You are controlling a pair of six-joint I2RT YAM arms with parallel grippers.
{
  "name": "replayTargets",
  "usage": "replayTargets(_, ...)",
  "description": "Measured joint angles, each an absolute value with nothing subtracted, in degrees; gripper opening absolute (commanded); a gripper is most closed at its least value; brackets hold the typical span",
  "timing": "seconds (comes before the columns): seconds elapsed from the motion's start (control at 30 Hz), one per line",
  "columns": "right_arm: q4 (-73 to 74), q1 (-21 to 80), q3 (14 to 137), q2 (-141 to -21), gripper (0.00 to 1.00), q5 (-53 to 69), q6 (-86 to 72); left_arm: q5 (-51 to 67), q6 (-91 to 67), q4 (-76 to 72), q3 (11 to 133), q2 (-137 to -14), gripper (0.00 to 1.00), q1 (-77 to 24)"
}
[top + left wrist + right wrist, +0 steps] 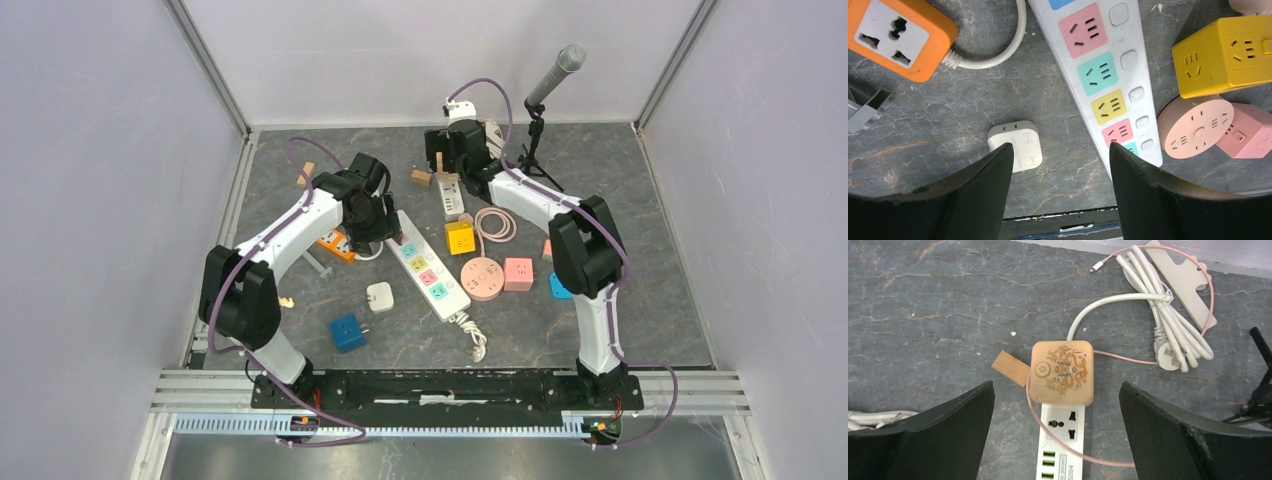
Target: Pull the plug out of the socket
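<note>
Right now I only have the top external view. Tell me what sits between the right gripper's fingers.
Observer: The right gripper hangs open over a tan plug with a dragon print and a power symbol on top.
Operator: Say what it's plugged into.
Observer: It sits on the end of a white strip; a universal socket shows bare just beside it, then green USB ports.
Operator: Report the left gripper.
Observer: The left gripper is open above the table, with a loose white adapter by one finger and the long strip by the other.
</note>
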State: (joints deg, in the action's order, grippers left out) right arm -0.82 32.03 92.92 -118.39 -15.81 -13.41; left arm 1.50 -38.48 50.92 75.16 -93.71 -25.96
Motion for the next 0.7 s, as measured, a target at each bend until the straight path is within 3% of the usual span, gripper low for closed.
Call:
replayTargets(0.33,-2.2,31.7,97.6,-127.4,0.97,-17.4,-13.1,1.5,-38.5,52.3,76.2,-93.7,0.77,-25.2)
replayTargets(0.7,-1.9,30.8,100.3,-130.8,0.72,-17.9,-13.8,1.5,-38.5,53.6,79.4,-94.4,0.77,-24.9)
